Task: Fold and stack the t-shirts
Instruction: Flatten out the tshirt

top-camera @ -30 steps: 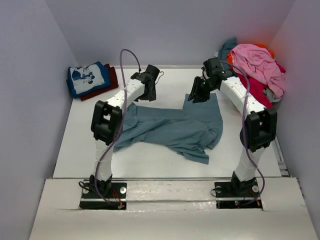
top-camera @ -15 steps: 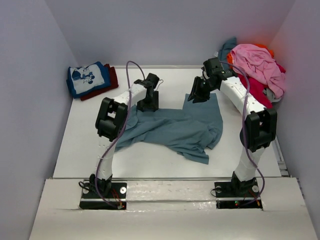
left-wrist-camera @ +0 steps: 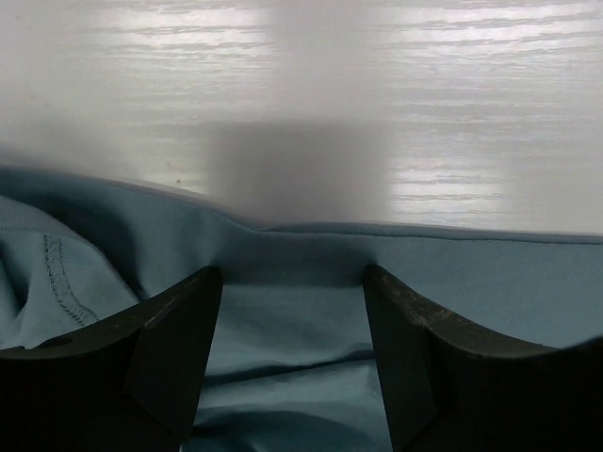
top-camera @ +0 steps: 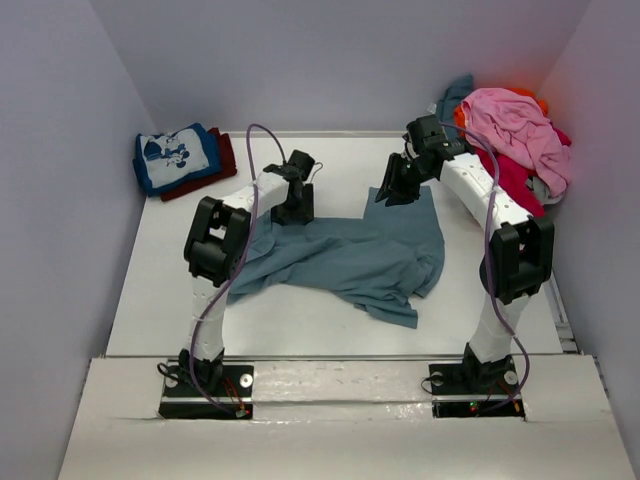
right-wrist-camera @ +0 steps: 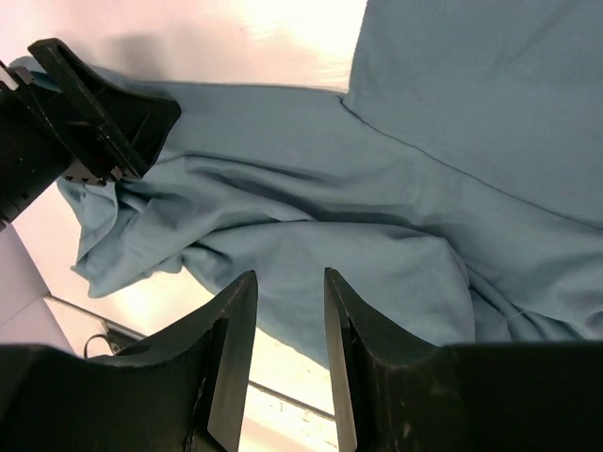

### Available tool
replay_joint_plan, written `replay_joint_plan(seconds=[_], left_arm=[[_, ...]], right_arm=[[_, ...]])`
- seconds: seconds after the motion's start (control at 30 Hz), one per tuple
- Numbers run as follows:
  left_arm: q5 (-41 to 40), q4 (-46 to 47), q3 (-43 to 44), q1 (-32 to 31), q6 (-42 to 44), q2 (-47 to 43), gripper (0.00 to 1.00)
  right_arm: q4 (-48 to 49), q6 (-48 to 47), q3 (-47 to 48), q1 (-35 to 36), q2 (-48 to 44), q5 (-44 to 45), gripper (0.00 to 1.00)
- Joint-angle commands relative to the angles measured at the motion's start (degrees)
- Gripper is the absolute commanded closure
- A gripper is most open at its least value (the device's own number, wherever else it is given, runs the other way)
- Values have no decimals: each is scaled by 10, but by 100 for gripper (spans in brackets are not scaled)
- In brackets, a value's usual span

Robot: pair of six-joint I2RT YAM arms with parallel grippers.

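Top external view: a plain slate-blue t-shirt (top-camera: pixel 350 255) lies rumpled and spread across the middle of the white table (top-camera: pixel 170 310), between the 2 arms. The left gripper (top-camera: pixel 293 208) is down at the shirt's upper-left edge. Its wrist view shows the fingers (left-wrist-camera: pixel 165 358) spread wide, straddling the cloth's edge with nothing clamped. The right gripper (top-camera: pixel 392 190) hangs over the shirt's upper-right corner, its fingers (right-wrist-camera: pixel 221 367) parted by a narrow gap and empty, clear of the cloth below. At the upper left of the frame, a folded blue cartoon-print t-shirt (top-camera: pixel 175 155) sits on a dark red t-shirt (top-camera: pixel 225 152). At the upper right, a pink tee (top-camera: pixel 515 125), red tee (top-camera: pixel 520 180), orange tee (top-camera: pixel 528 97) and teal tee (top-camera: pixel 458 92) are heaped unfolded.
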Motion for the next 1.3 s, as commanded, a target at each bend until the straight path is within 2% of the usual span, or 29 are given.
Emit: replay_joint_plan(seconds=[0.0,0.07,0.1,0.13,0.37,0.83,0.93,1.27], left_arm=[[-26,-46,-33,23,-15,-23,26],[-27,-45,-34,23,-15,-26,26],[-27,-46,-32,23,-15,-26,26],[-27,-48,-29,23,-14,-23,26],[-22,-48,-14,23,-13,-15,26],[-30,-56,-14,23,-9,-19,26],[-54,-67,-20,28,-10,-26,26],[-102,-68,-126,77,-44,-102,26]], right_arm=[[15,-11,-11,0,-7,9,65],[8,-8,-35,0,9,25,80],[9,-6,-44,0,16,28,92],[18,-5,-72,0,20,37,93],[71,7,-158,0,68,60,93],[98,10,-154,0,143,71,93],[107,11,-166,0,146,62,93],[106,10,-167,0,145,55,93]])
